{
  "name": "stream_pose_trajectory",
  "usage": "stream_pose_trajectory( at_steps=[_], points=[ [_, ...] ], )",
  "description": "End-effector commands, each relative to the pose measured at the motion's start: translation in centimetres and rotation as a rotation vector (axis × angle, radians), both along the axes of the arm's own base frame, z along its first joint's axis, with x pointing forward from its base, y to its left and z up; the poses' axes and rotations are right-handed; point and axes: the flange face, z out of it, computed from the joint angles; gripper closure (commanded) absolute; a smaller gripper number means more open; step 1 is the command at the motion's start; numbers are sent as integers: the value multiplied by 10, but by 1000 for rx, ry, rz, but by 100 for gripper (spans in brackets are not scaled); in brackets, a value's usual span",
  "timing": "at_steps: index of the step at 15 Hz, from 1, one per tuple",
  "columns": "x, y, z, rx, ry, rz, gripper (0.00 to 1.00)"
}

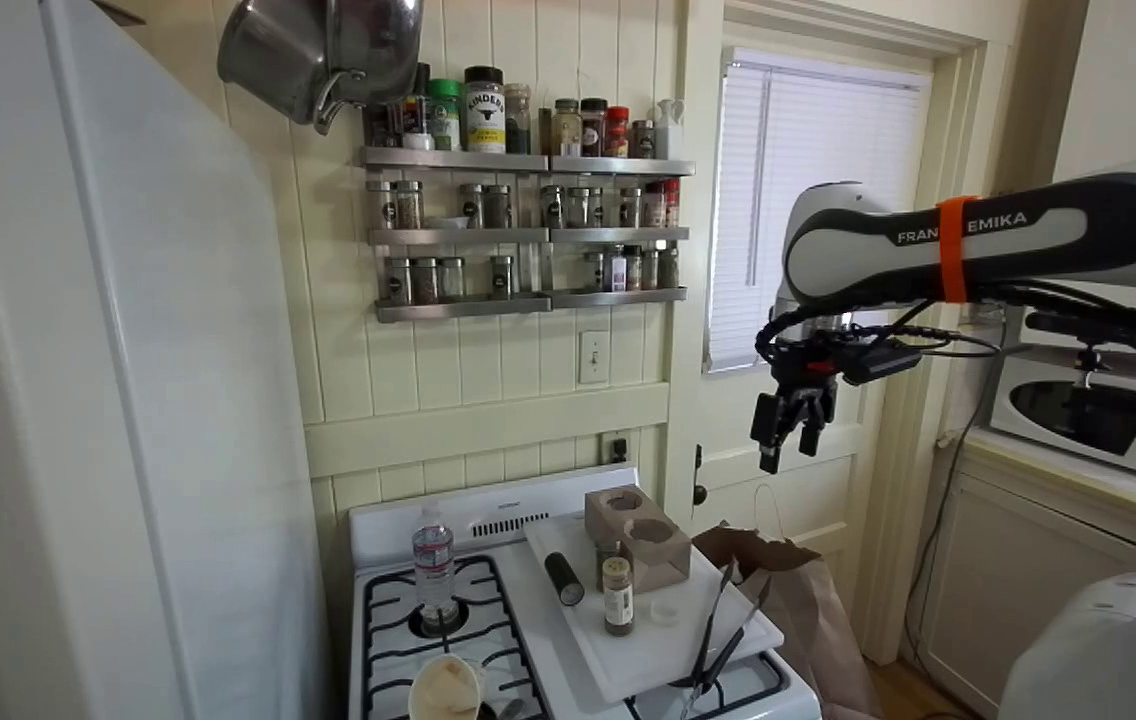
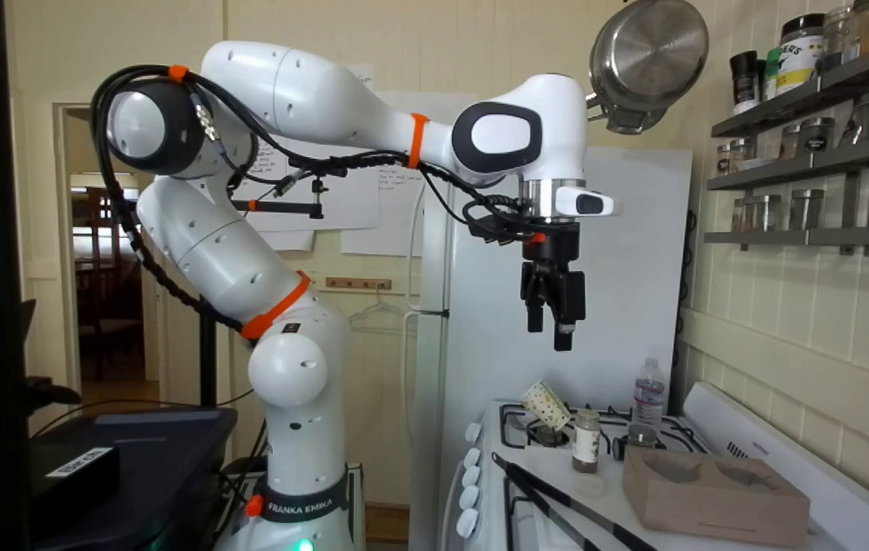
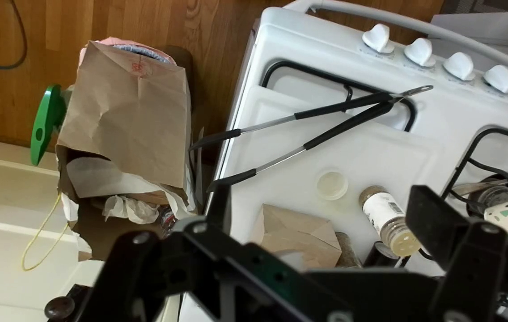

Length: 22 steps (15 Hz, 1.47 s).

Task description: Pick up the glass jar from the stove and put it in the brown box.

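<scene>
So, a labelled jar (image 2: pixel 586 442) stands on the white board (image 1: pixel 638 665) on the stove (image 3: pixel 450 100), with a second jar (image 3: pixel 348 251) just beside the box (image 2: pixel 710 503); honestly can't tell which one's meant. The fingers (image 3: pixel 435 223) hang well above, spread wide around bare air. A black tube (image 1: pixel 562 577) and a clear disc (image 3: pixel 332 185) lie near the labelled jar, and tongs (image 3: pixel 343 106) lie across the board. In the wrist view, black linkage (image 3: pixel 258 273) covers part of the box. The label (image 3: pixel 383 209) is too blurry to read.

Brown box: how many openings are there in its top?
2: in the brown box, one opening lies nearer the stove's back panel, the other opening farther from it. Both exterior views show the top; none seems hidden.
</scene>
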Motion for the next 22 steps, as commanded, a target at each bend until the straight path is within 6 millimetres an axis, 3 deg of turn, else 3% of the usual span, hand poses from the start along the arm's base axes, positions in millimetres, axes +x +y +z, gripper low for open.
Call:
stream_pose_trajectory(
  at_steps=[1, 3, 7, 9, 11, 12, 14, 17, 22],
  points=[
    [5, 5, -3, 21, -4, 29, 0],
    [22, 21, -8, 66, -36, 94, 0],
    [56, 76, -30, 120, -48, 252, 0],
    [62, 114, -48, 96, 2, 369, 0],
    [71, 135, -60, 59, 50, 448, 0],
    [62, 121, -50, 74, 24, 376, 0],
    [67, 138, -60, 61, 55, 419, 0],
    [70, 137, -62, 62, 59, 431, 0],
    [100, 140, -89, -24, -4, 395, 0]
  ],
)
